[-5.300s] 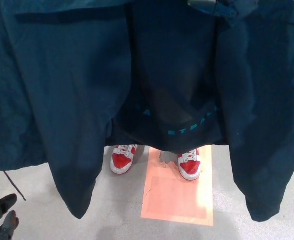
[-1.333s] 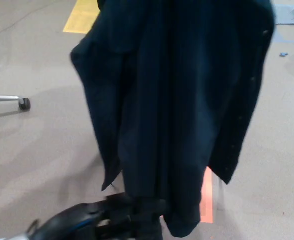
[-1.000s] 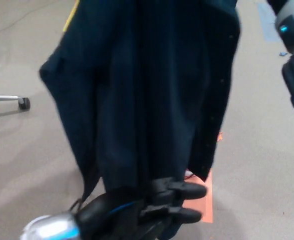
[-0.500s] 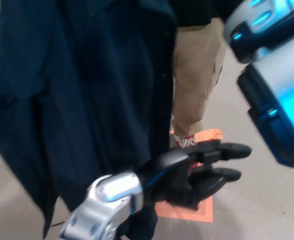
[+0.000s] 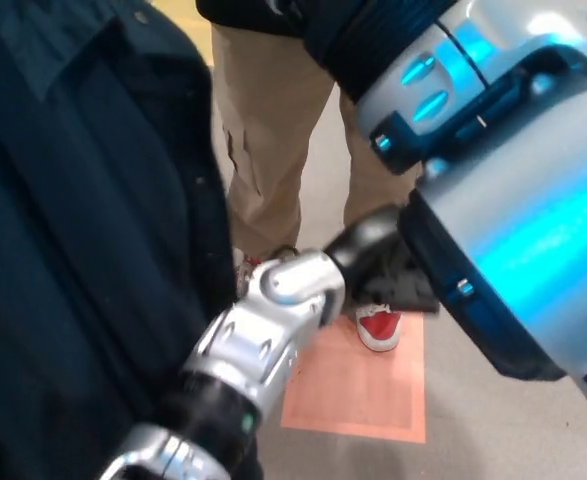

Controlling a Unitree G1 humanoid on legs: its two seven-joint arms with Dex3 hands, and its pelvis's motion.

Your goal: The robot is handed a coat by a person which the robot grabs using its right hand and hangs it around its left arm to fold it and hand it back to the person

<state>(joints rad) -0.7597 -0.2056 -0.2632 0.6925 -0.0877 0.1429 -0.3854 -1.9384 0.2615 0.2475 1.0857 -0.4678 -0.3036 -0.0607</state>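
the left hand (image 5: pixel 373 262) shows only as a black lump beyond its silver wrist, its far part hidden by the right forearm (image 5: pixel 513 200); i cannot tell how open it is or what it holds; the right hand is out of the picture; the coat (image 5: pixel 73 250) hangs to the hand's left, against the left forearm (image 5: pixel 258 345), long axis downward; past the hand stand the person's tan trousers (image 5: pixel 273 130) and a red shoe (image 5: pixel 378 326); the crossing right forearm likely crowds any hand-back.
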